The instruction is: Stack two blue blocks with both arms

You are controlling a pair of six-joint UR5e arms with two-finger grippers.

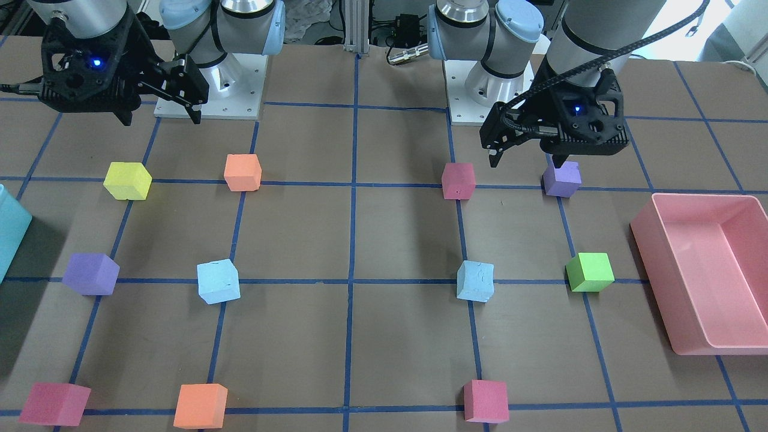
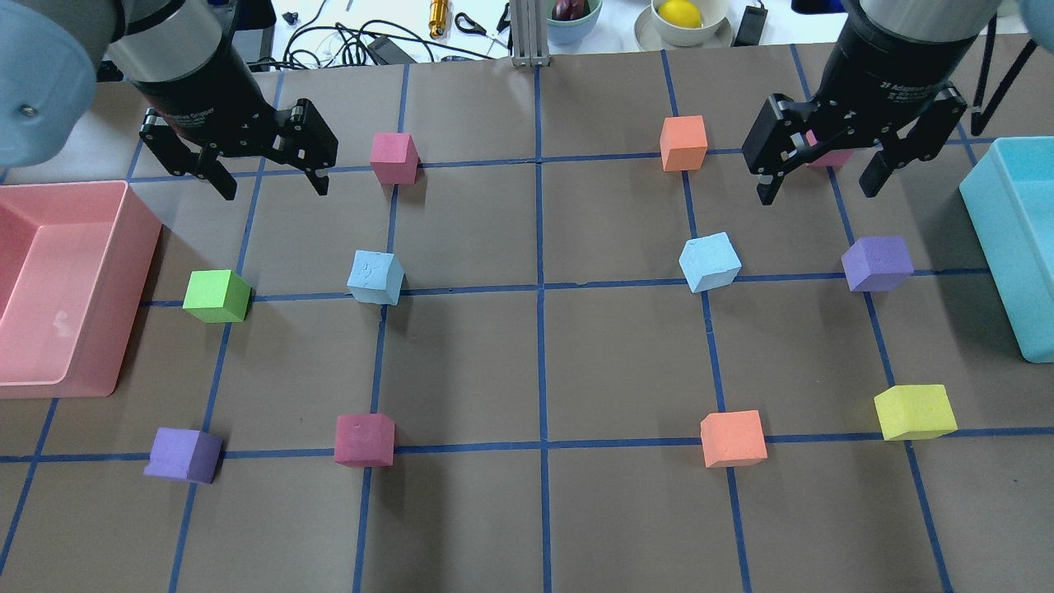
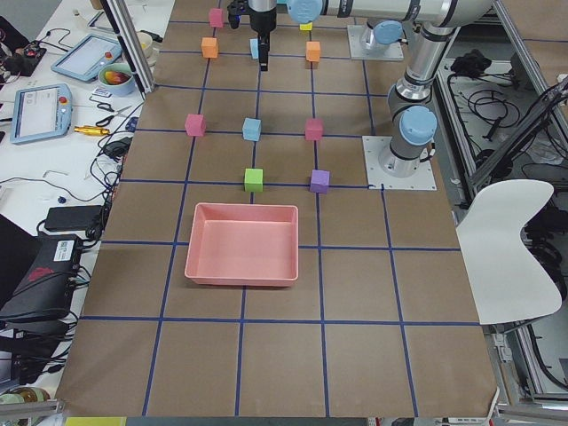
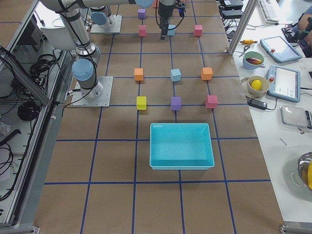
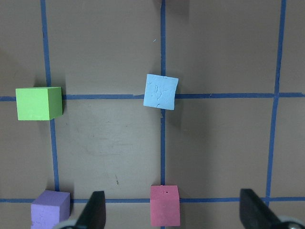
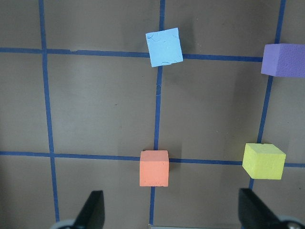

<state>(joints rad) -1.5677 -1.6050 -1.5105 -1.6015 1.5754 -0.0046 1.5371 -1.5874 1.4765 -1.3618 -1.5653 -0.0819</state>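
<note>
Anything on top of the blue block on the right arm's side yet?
No. The right-side blue block shows a bare top face in the overhead and right wrist views. The other blue block sits apart on the table. Their undersides, against it, are hidden.

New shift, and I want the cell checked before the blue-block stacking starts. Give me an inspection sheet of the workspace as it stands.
Surface: table, brown with a blue tape grid, flat.
Job's things: left blue block and right blue block, far apart, unstacked, both on the table.
Clutter: green cube, yellow cube, purple cubes, red cubes, orange cubes; pink bin and teal bin at the table's ends.
Grippers: left gripper and right gripper, jaws open, empty, above the table.
Cables: black cable on the left wrist; loose cables beyond the far edge.
Surroundings: bowl holding a lemon; white chair.
</note>
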